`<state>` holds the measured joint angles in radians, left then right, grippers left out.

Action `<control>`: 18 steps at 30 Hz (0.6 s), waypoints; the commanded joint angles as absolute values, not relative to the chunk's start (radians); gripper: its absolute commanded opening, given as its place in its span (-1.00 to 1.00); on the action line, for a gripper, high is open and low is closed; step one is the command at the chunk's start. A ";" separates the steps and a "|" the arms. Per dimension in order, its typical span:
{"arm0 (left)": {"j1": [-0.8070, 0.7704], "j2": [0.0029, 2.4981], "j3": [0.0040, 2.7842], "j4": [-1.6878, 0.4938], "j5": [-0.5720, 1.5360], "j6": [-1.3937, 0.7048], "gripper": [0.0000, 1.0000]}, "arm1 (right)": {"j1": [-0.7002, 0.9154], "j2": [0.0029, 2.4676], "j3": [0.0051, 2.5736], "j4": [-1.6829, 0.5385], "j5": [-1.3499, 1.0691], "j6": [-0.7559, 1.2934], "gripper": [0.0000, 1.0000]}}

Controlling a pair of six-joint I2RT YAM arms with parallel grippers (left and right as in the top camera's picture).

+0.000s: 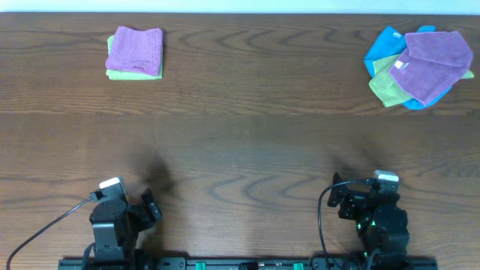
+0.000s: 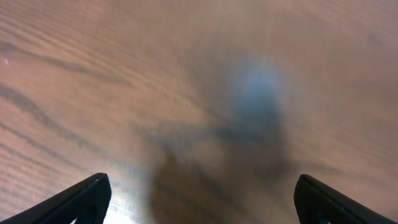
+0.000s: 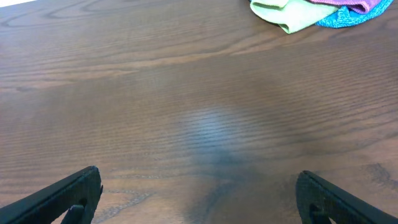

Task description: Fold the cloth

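The cloth (image 1: 137, 49), pinkish-purple terry, lies folded into a neat square at the far left of the table, on top of a folded lime-green cloth (image 1: 120, 73). Both grippers are far from it, at the near edge. My left gripper (image 1: 150, 207) is open over bare wood; in the left wrist view the left gripper (image 2: 200, 200) has nothing between its widely spread black fingertips (image 2: 87, 199). My right gripper (image 1: 343, 198) is open too, and the right wrist view shows the right gripper (image 3: 199, 196) over bare table.
A loose pile sits at the far right: a lilac-violet cloth (image 1: 435, 64) with a white tag, over a blue cloth (image 1: 384, 43) and a green cloth (image 1: 385, 87). Its near edge shows as the green cloth (image 3: 289, 14) in the right wrist view. The dark wooden table (image 1: 247, 142) ends just behind the cloths.
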<state>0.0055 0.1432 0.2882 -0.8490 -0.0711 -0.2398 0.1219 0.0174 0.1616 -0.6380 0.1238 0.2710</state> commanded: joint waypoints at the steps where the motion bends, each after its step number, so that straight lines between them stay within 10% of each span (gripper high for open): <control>1: 0.007 0.113 0.284 -0.893 -0.036 -0.120 0.90 | 0.119 0.012 0.157 -0.639 0.120 0.284 0.98; 18: 0.007 0.003 0.253 -0.912 0.020 -0.052 0.90 | 0.119 0.012 0.157 -0.639 0.120 0.284 0.99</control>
